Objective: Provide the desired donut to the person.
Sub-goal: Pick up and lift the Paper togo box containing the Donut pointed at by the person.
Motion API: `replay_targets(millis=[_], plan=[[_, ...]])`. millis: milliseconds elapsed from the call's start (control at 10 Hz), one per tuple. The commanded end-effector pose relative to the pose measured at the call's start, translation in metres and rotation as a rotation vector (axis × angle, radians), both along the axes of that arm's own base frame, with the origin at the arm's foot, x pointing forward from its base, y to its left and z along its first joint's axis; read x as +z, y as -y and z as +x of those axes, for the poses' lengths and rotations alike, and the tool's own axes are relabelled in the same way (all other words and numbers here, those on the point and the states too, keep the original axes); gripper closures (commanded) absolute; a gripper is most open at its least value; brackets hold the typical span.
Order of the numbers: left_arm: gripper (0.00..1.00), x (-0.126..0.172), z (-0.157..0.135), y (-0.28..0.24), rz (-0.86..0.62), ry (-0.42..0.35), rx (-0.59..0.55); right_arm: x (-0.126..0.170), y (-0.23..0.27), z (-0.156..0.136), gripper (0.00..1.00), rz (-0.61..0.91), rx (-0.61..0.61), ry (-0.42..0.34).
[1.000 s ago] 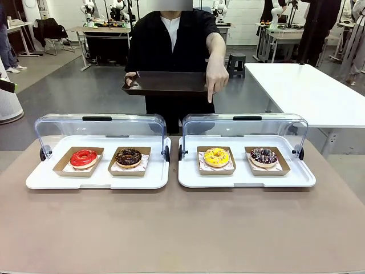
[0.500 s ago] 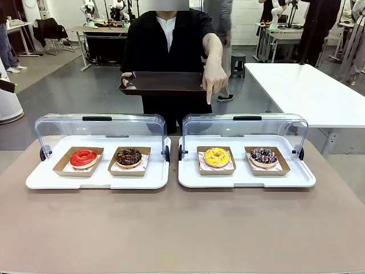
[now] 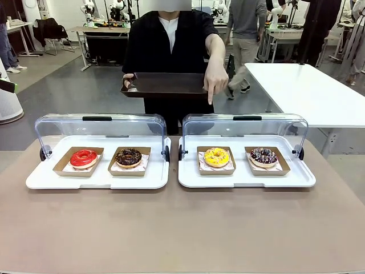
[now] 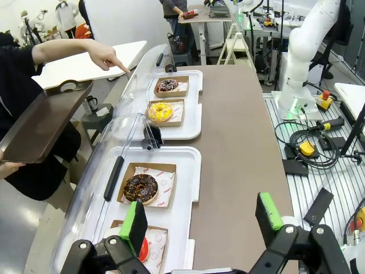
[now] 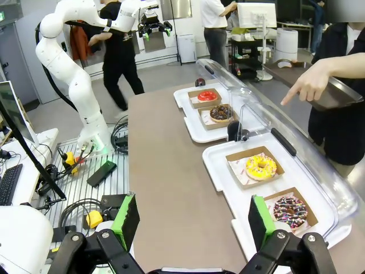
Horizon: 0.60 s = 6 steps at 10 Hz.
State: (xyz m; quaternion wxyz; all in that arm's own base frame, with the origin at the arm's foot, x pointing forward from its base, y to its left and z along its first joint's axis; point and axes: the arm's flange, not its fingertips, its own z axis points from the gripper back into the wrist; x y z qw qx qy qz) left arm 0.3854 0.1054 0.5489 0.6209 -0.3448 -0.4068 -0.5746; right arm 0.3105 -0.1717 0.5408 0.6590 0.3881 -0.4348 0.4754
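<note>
Left gripper [image 4: 202, 220] and right gripper [image 5: 193, 221] both gape empty. At lower left in the left wrist view, a finger half hides the red donut [image 4: 143, 250]. The person's hand [image 3: 215, 77] points down toward the yellow donut [image 3: 217, 156].

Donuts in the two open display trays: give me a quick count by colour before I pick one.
red donut: 1
chocolate-brown donut: 1
yellow donut: 1
dark donut with coloured sprinkles: 1
Total: 4
</note>
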Motion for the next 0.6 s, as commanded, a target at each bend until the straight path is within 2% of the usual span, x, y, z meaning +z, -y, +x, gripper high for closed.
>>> replay_targets(millis=[0,500], plan=[[0.0,0.0024,-0.0003,0.0016,-0.016,0.004,-0.006,0.0004,-0.0003,0.0001,0.0,0.009,0.007,0.007],[0.0,0.0024,-0.0003,0.0016,-0.016,0.004,-0.006,0.0004,-0.0003,0.0001,0.0,0.009,0.007,0.007]])
